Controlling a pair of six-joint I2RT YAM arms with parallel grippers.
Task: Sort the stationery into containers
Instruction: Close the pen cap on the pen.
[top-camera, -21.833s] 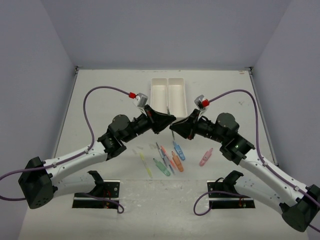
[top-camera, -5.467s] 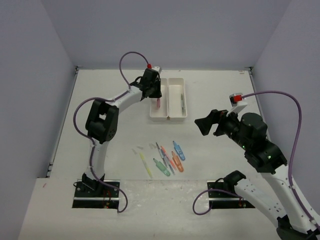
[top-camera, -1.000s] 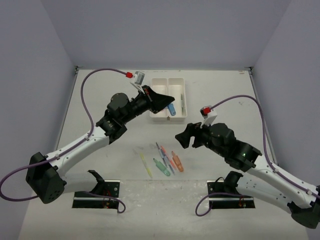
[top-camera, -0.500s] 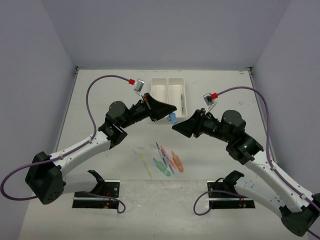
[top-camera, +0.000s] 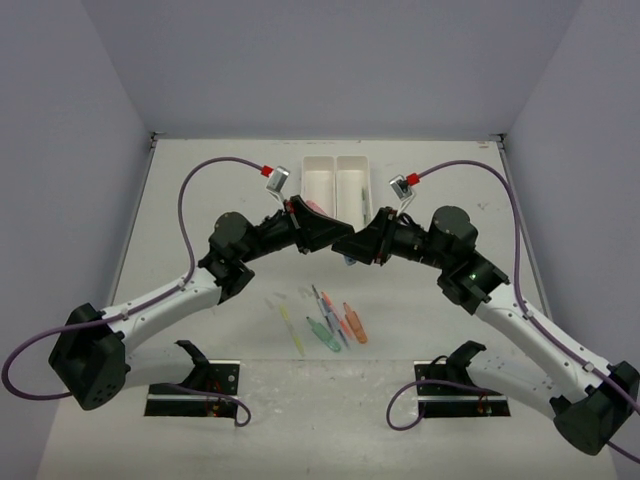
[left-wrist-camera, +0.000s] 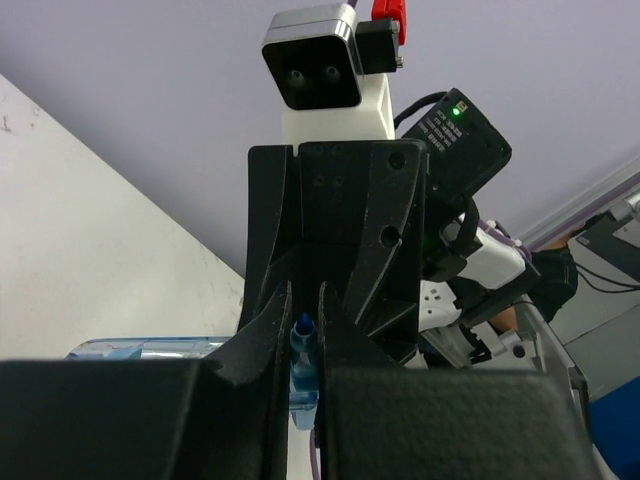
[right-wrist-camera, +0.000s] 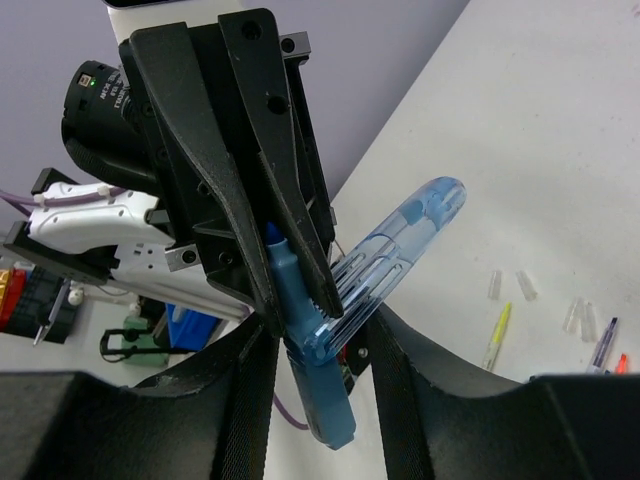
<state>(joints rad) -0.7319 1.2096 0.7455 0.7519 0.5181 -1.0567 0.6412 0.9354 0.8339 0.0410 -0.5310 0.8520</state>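
My left gripper (top-camera: 333, 243) and right gripper (top-camera: 347, 246) meet tip to tip above the table, just in front of the white two-compartment tray (top-camera: 305, 185). The left is shut and the right is closing on one chunky blue piece (top-camera: 348, 259) with a clear blue cover. The left wrist view shows it pinched between the left gripper's fingers (left-wrist-camera: 301, 360). The right wrist view shows its blue body (right-wrist-camera: 315, 390) and its cover (right-wrist-camera: 400, 255). A pink piece (top-camera: 313, 205) lies in the left compartment and a grey pen (top-camera: 362, 205) in the right.
Loose stationery lies on the table below the grippers: a yellow pen (top-camera: 292, 330), a green piece (top-camera: 322, 335), an orange piece (top-camera: 353, 322), thin pens (top-camera: 328, 305) and small clear caps (top-camera: 272, 300). The two arm bases stand at the near edge.
The right gripper has swung left and up to meet the left gripper and is closing on the blue piece. The left gripper has drawn back slightly from the tray with the piece.
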